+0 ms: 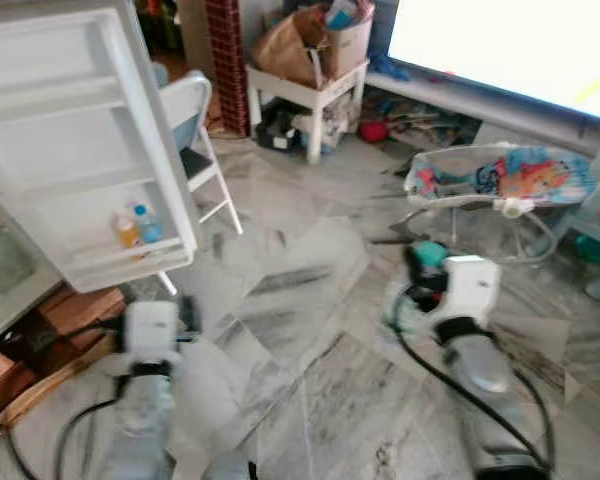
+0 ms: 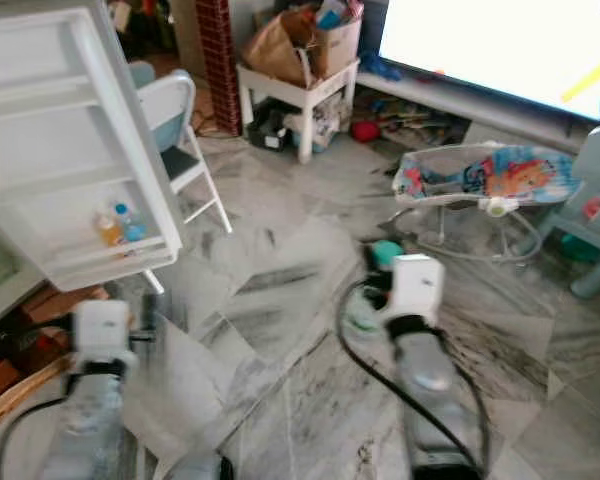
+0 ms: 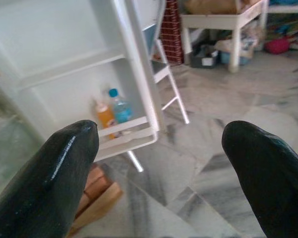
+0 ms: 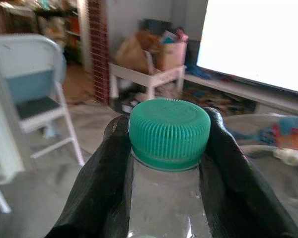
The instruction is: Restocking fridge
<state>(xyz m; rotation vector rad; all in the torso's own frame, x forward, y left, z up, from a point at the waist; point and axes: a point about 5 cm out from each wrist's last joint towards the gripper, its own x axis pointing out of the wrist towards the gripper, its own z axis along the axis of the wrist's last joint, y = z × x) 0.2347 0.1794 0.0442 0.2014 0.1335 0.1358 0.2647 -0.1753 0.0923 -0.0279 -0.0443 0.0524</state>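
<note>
The white fridge door (image 1: 80,140) stands open at the left. On its bottom shelf are an orange bottle (image 1: 126,231) and a blue-capped bottle (image 1: 148,224). My right gripper (image 4: 169,163) is shut on a clear bottle with a green cap (image 4: 170,130), held out over the marble floor at the right (image 1: 430,255). My left gripper (image 3: 159,163) is open with nothing between its fingers (image 3: 54,173), low and a little in front of the door shelf (image 3: 124,131).
A white chair (image 1: 195,130) stands just behind the door. A baby bouncer (image 1: 500,180) lies on the floor at the right. A white side table (image 1: 310,90) with bags and boxes is at the back. Wood planks (image 1: 40,340) lie by the fridge's foot.
</note>
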